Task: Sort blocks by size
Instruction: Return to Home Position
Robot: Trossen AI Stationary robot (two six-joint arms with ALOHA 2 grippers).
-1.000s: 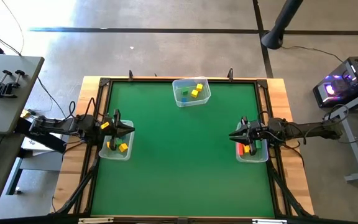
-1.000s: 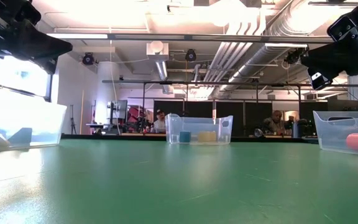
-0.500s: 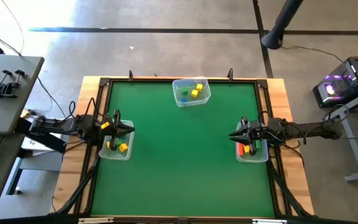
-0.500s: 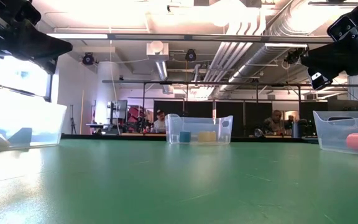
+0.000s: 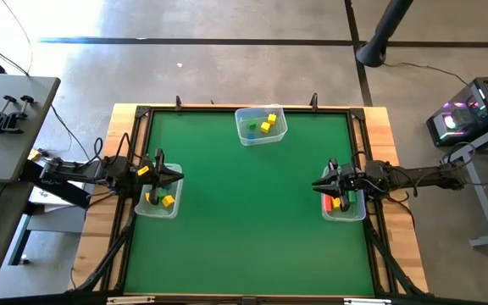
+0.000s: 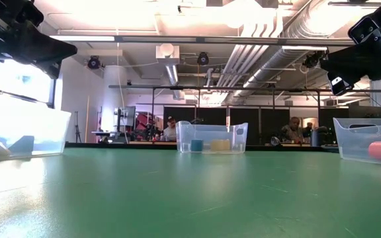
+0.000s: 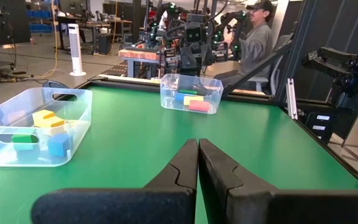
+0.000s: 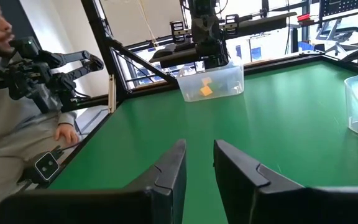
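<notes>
Left gripper (image 5: pixel 179 177), fingers pressed together and nothing held, is found above the clear plastic bin at the left edge (image 5: pixel 155 213) of the green table (image 5: pixel 244 237). Small yellow blocks (image 5: pixel 168 201) are lodged in that bin, behind the fingertips. Right gripper (image 5: pixel 316 185), fingers parted by a narrow gap and empty, is found above the clear plastic bin at the right edge (image 5: pixel 346 218), where a red-orange cylinder (image 5: pixel 327 202) is recorded. Yellow, green and blue cubes (image 5: pixel 267 126) are contained in the clear plastic bin at the far edge (image 5: pixel 242 141), well apart from both grippers.
</notes>
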